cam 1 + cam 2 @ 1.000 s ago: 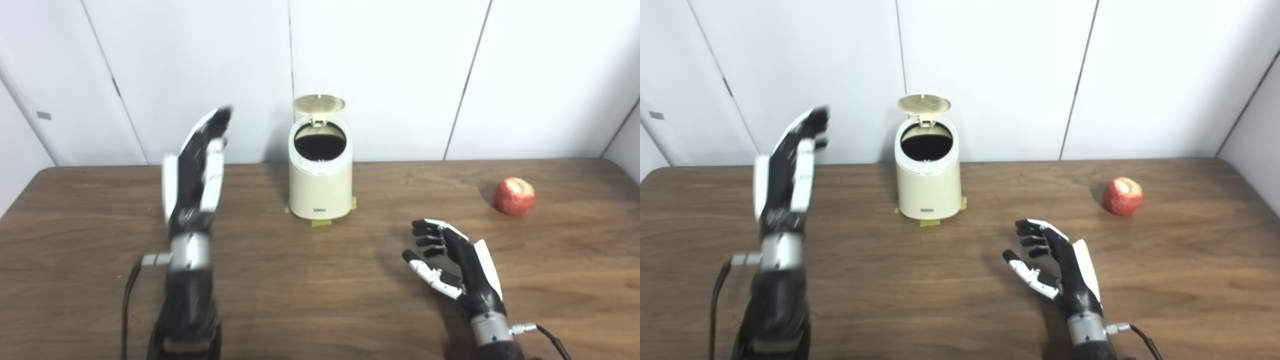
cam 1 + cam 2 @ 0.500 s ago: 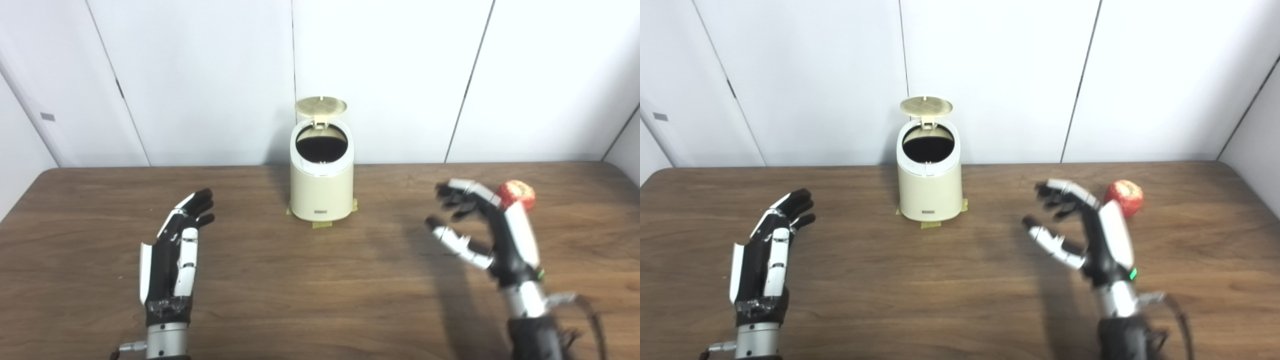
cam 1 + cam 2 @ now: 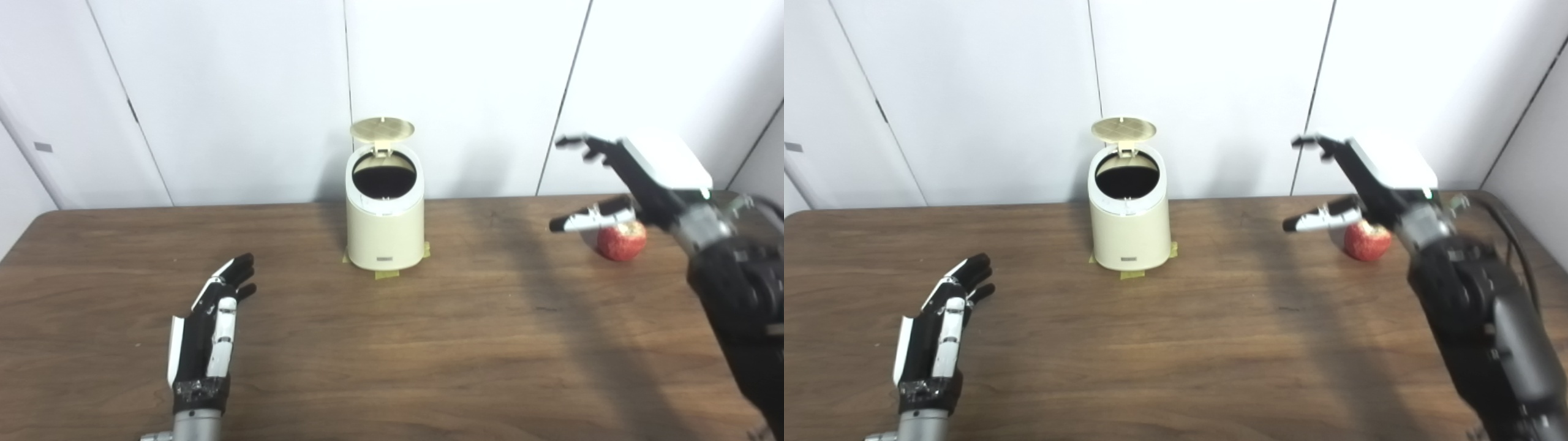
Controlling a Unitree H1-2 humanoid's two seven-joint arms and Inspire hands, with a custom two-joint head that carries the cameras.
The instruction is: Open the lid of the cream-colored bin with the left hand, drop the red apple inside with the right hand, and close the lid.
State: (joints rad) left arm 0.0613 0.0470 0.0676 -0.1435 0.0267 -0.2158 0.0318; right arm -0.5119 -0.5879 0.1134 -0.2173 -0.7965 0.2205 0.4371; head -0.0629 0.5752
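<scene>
The cream-colored bin [image 3: 384,229] stands at the back middle of the table, its round lid [image 3: 381,128] tipped up and its dark mouth showing. A red apple [image 3: 621,240] lies on the table to the right of the bin. My right hand [image 3: 631,177] hovers raised above the apple, open, fingers spread toward the left, thumb just over the fruit, nothing in it. My left hand [image 3: 208,331] hovers over the table's front left, mostly open, well away from the bin.
The brown wooden table [image 3: 392,343] ends at a white panelled wall [image 3: 245,92] right behind the bin. Yellow tape tabs [image 3: 387,274] mark the bin's foot. My right forearm [image 3: 741,306] crosses the table's right side.
My right hand has risen and swung right, from low beside the apple to high above it. My left hand dropped lower above the table earlier and now stays. The camera shifted slightly.
</scene>
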